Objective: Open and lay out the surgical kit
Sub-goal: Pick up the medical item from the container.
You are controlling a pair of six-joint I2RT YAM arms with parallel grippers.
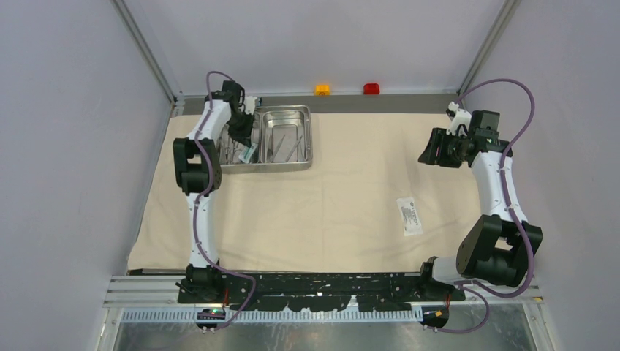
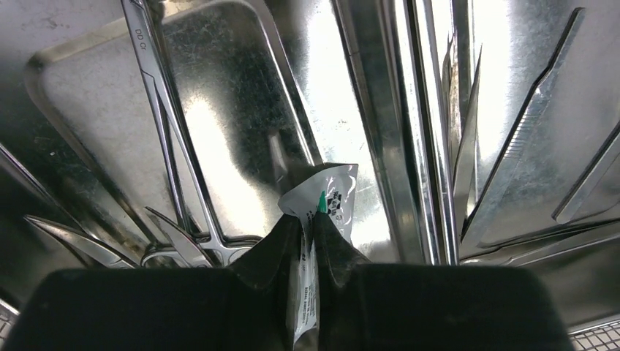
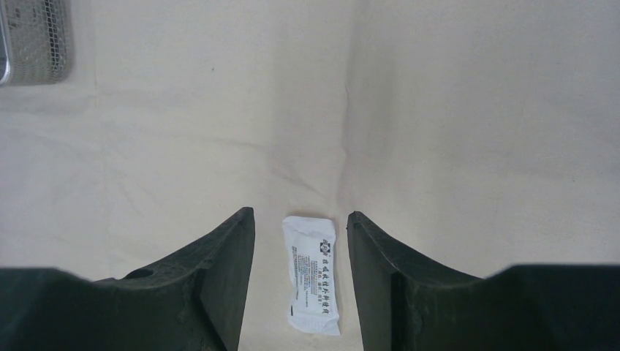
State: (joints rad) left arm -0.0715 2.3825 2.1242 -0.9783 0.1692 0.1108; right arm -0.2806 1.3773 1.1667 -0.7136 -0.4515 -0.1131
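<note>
The beige cloth wrap (image 1: 343, 197) lies spread open over the table. The steel two-compartment tray (image 1: 305, 139) stands on it at the back left. My left gripper (image 1: 245, 145) is down in the tray's left compartment, shut on a small white-and-green packet (image 2: 325, 197) pinched between its fingers. Ring-handled forceps (image 2: 168, 146) lie in that compartment and tweezers (image 2: 526, 124) in the other. My right gripper (image 3: 301, 216) is open and empty, held above the cloth at the right (image 1: 436, 150). A second white packet (image 3: 313, 274) lies flat on the cloth below it (image 1: 410, 216).
An orange button (image 1: 322, 89) and a red button (image 1: 371, 88) sit on the back ledge. Grey walls close in the left, right and back. A mesh corner with a steel rim (image 3: 33, 40) shows at the top left of the right wrist view.
</note>
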